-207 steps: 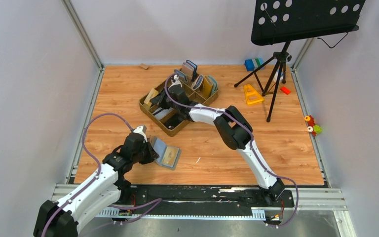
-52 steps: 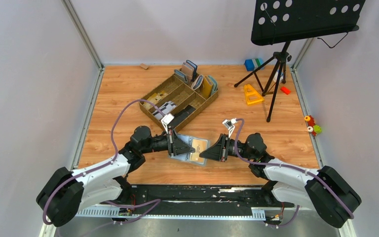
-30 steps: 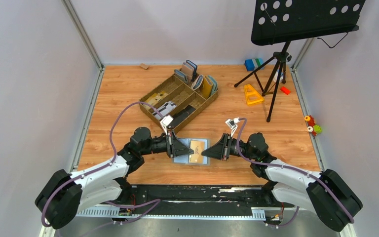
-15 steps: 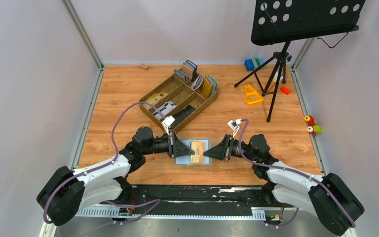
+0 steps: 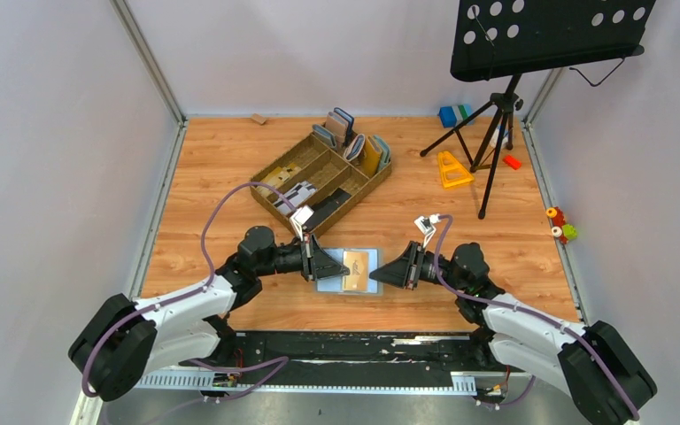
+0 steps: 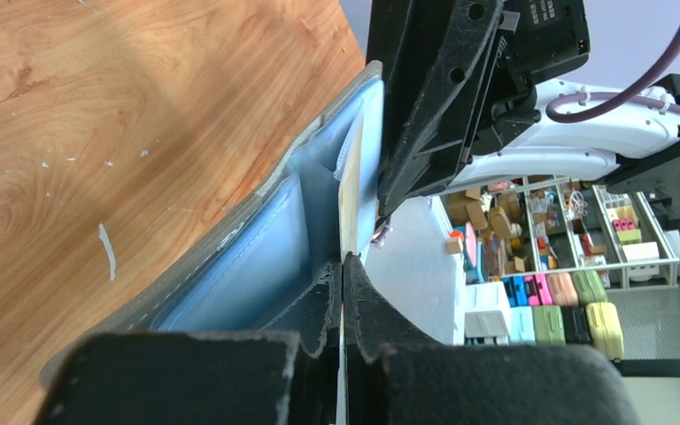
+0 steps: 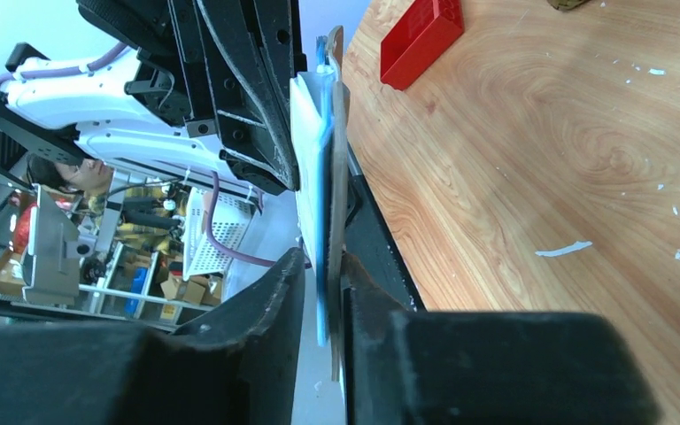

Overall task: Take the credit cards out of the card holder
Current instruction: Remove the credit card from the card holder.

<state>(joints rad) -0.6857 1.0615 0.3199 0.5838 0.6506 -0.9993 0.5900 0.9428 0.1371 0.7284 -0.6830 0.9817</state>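
Both grippers pinched the holder (image 5: pixel 365 257): left gripper (image 6: pixel 343 263) shut tight on a thin inner edge, right gripper (image 7: pixel 323 266) narrow around its rim; such slight holds might slip under pulling, dropping it.

1. The left arm (image 5: pixel 177 314) and right arm (image 5: pixel 522 319) have white shells between bulky black joint housings.
2. A purple cable (image 5: pixel 204 252) loops along each arm.
3. The left gripper (image 5: pixel 343 271) and right gripper (image 5: pixel 374 280) are matte black and wedge-shaped, each topped by a small white module (image 5: pixel 301 215).
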